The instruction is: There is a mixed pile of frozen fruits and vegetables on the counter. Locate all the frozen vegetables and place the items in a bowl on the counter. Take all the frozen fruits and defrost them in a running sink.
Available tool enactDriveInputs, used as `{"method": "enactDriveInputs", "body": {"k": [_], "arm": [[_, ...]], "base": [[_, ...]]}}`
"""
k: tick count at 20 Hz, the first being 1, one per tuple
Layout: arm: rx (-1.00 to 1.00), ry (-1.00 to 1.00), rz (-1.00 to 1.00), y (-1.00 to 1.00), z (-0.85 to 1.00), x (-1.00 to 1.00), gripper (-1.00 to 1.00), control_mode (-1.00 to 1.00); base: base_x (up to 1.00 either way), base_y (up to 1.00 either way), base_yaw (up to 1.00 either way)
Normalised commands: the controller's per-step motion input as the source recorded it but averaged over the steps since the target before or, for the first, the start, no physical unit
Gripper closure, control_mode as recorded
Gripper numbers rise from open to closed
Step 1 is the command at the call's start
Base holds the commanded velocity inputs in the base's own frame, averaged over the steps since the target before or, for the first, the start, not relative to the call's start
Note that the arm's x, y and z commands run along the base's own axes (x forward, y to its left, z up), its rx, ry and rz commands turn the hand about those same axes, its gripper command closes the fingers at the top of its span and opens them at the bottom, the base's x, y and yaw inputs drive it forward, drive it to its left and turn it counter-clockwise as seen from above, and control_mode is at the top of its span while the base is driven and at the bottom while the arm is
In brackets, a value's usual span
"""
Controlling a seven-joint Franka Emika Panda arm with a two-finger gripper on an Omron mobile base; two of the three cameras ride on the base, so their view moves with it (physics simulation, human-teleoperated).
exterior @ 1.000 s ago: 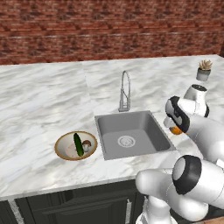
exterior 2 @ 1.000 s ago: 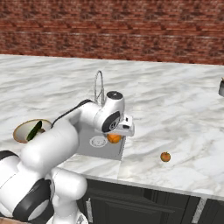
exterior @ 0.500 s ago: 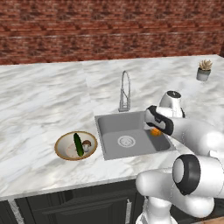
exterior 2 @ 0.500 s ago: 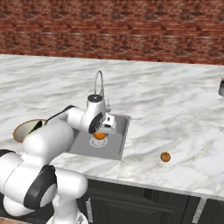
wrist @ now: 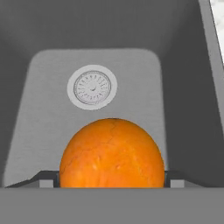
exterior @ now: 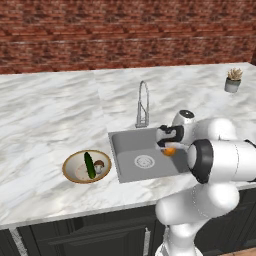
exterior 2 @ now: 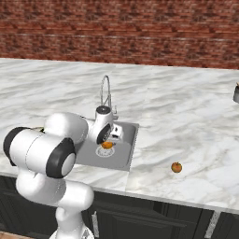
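1. The hand [exterior: 168, 146] is hanging over the sink [exterior: 130, 170] and gripping one orange fruit [exterior: 169, 150] between its fingers. In the hand view that fruit [wrist: 112, 154] is sitting right up close, with the basin floor below it.
2. The round drain [wrist: 92, 87] is lying just past the fruit in the hand view, and the grey sink walls are rising on all sides around it. I can't tell if water is running.
3. The curved chrome faucet [exterior: 143, 104] is standing at the back edge of the sink, a bit left of the hand in the left base view, not touching it.
4. The second orange fruit [exterior 2: 176, 167] is sitting on the white marble tabletop [exterior 2: 186, 121], well off to the right of the sink, near the front edge. Nothing is crowding it.
5. The bowl [exterior: 70, 174] is resting on the tabletop just left of the sink. The dark green cucumber [exterior: 90, 165] is lying across the inside and the brown-capped mushroom [exterior: 99, 165] is tucked right beside it.
6. A small grey plant pot [exterior: 232, 82] is standing far back on the right by the brick wall [exterior: 125, 35], well away from everything.
7. The robot's big white arm is blocking part of the sink's right side in the left base view and the left side in the right base view.
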Motion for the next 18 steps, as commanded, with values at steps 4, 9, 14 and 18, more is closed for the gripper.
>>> {"method": "enactDriveInputs", "body": {"k": [4,9,14,18], "arm": [[-0.01,0.00,-0.03,0.04,-0.46,0.60,1.00,-1.00],[0.00,0.00,-0.10,0.00,-0.34,0.71,1.00,-1.00],[0.00,0.02,-0.06,0.00,-0.42,0.45,1.00,-1.00],[0.00,0.02,-0.01,0.00,-0.44,0.35,1.00,-1.00]], "base": [[0.00,0.00,0.00],[0.00,0.00,0.00],[0.00,0.00,0.00],[0.00,0.00,0.00]]}}
